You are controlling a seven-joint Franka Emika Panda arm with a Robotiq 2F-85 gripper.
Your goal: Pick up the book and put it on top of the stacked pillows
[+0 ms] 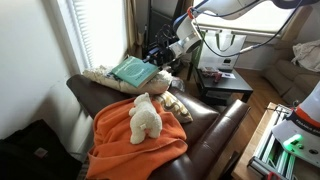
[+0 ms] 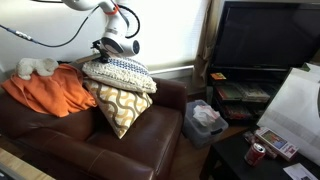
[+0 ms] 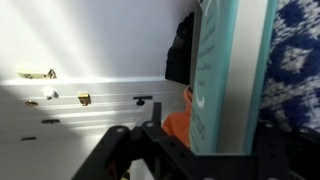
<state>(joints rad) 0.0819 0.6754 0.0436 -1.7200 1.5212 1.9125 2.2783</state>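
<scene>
The teal book lies flat on top of the stacked pillows, cream with a blue-and-white pattern, at the far end of the brown couch. My gripper is at the book's edge. In the wrist view the book stands between my fingers, close to one finger, with a gap showing orange on the other side. The jaws look open. The patterned pillow is beside the book. In an exterior view my gripper hovers just above the pillows, and I cannot make out the book there.
A white plush toy sits on an orange blanket on the couch. A yellow-patterned cushion leans under the pillows. A window wall is behind; a dark TV stand and a low table stand nearby.
</scene>
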